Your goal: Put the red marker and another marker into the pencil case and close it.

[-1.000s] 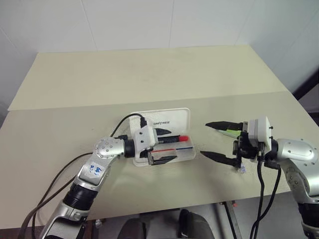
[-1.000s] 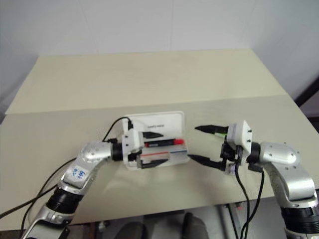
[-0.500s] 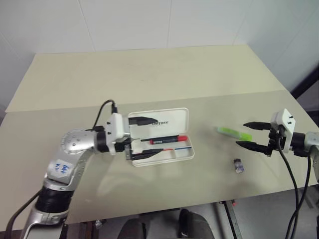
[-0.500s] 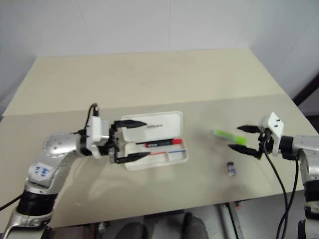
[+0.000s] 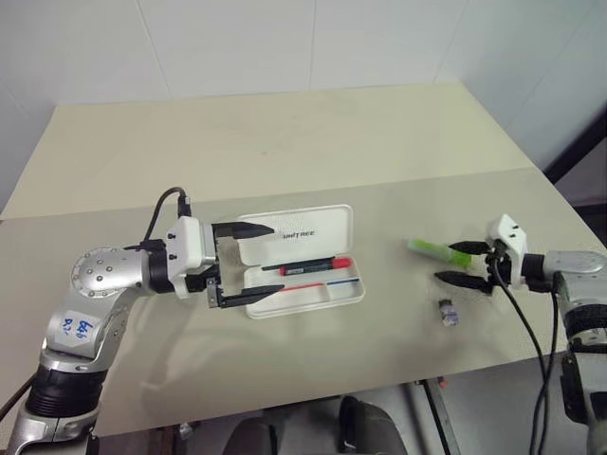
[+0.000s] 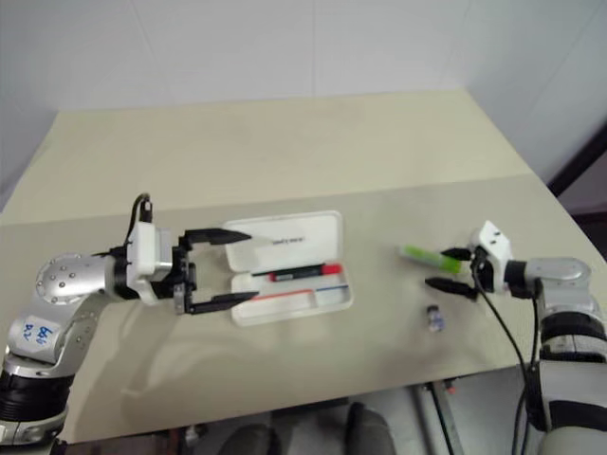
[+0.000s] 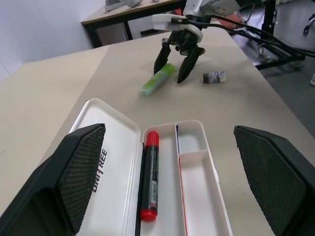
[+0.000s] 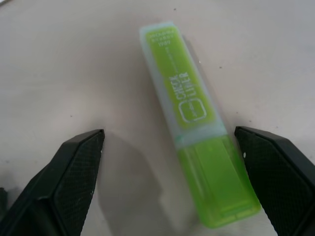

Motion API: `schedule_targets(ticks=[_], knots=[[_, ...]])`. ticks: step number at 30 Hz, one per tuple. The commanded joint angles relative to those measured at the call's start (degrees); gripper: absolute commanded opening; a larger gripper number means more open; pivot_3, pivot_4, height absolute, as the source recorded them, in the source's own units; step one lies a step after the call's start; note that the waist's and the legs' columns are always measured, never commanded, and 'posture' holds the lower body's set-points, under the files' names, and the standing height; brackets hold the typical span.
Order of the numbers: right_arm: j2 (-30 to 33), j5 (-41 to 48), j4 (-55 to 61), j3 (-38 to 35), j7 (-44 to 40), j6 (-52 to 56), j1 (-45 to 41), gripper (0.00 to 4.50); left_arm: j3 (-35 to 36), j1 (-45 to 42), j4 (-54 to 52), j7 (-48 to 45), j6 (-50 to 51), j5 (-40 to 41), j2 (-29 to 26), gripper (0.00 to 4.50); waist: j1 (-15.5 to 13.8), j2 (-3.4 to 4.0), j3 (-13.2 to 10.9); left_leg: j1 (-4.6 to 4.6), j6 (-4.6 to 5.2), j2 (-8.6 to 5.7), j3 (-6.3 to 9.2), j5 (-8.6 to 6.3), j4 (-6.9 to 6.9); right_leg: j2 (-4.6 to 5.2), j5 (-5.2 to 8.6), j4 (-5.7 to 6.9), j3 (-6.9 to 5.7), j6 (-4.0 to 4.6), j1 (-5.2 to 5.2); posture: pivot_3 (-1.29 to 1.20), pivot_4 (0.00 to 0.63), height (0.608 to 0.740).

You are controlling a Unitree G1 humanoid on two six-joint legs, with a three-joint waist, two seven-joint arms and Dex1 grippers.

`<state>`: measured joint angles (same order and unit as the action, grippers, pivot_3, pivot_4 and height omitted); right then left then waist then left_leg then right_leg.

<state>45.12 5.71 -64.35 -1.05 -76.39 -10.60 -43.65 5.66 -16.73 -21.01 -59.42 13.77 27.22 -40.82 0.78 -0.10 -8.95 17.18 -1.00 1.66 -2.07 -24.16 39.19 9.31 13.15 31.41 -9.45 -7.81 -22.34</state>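
The white pencil case [image 5: 327,227] lies open on the table, its lid flat behind the tray. The red marker [image 5: 308,266] rests in the tray along the hinge side. My left gripper [image 5: 277,259] hangs open and level at the case's left end, its fingers spanning lid and tray and holding nothing. To the right of the case, the yellow-green highlighter [image 5: 432,250] lies flat on the table. My right gripper [image 5: 444,263] is open low at the highlighter's right end, with one finger beside it. In the right wrist view the highlighter [image 8: 194,118] lies between the two fingers.
A small dark lump [image 5: 449,314] sits on the table just in front of the right gripper. A seam [image 5: 142,209] crosses the table behind the case. The front edge [image 5: 313,398] runs close below both arms.
My left gripper has drawn back to the left from over the tray, leaving the red marker in the case. The right gripper has swung right and dropped to the highlighter's end.
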Motion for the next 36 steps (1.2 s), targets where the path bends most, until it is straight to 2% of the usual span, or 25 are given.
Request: schedule_targets(ticks=[1,8,17,22,29,32,36], knots=[[-0.25,-2.5,-4.21,0.83,0.46,0.03,-0.38,3.85,1.54,0.78,-3.39,0.19,0.01,1.54,-1.11,4.5,0.09,-0.06,0.04,0.0,0.0,0.0,0.0,0.0,0.0,0.0,0.0,0.0,0.01,0.0,0.04,0.0,0.15,0.74],[-2.14,-3.71,-4.5,1.29,0.42,-3.01,-1.25,1.41,2.79,2.83,-5.52,1.07,0.9,1.85,-2.13,4.5,0.64,-0.09,0.06,-0.02,-0.01,0.07,0.01,0.0,0.0,-0.06,0.0,-0.01,0.03,0.0,0.11,0.0,0.15,0.74],[-4.94,-2.96,0.86,0.91,1.32,-10.04,-0.74,1.41,2.28,5.86,-6.0,2.41,-0.48,0.95,-1.18,4.5,1.54,-0.1,0.07,-0.11,-0.02,0.13,-0.03,0.01,-0.01,-0.12,0.0,0.05,0.14,0.0,0.12,0.0,0.15,0.74],[-4.76,2.62,10.97,-0.91,-6.14,-6.13,-0.94,1.41,4.14,8.97,-3.8,2.41,-3.25,0.16,-1.28,4.5,1.68,0.18,-0.09,-0.07,-0.03,0.13,-0.04,0.01,0.0,-0.13,-0.02,0.05,0.17,0.02,0.0,0.0,0.15,0.74],[-2.65,8.59,34.35,0.26,-10.66,8.38,4.38,1.41,6.8,12.6,-1.11,2.58,-6.3,-1.17,-1.63,4.5,-0.17,0.3,-0.16,-0.01,-0.03,0.12,0.03,0.01,-0.01,-0.11,-0.02,0.04,0.12,0.02,-0.17,0.0,0.15,0.74],[-1.69,12.09,47.4,1.13,-10.74,17.94,7.5,1.41,8.2,14.53,-0.33,2.54,-7.41,-1.55,-1.79,4.5,-0.84,0.34,-0.19,0.01,-0.07,0.11,0.02,-0.05,-0.04,-0.11,-0.02,0.01,0.11,0.02,-0.19,0.0,0.15,0.74],[-1.49,16.46,63.05,2.18,-6.76,30.9,11.1,1.41,10.28,17.62,-0.29,2.52,-8.42,-1.84,-2.07,4.5,-0.76,0.32,-0.18,0.02,-0.09,0.12,0.01,-0.07,-0.08,-0.12,-0.02,0.02,0.07,0.02,-0.21,0.0,0.15,0.74]])
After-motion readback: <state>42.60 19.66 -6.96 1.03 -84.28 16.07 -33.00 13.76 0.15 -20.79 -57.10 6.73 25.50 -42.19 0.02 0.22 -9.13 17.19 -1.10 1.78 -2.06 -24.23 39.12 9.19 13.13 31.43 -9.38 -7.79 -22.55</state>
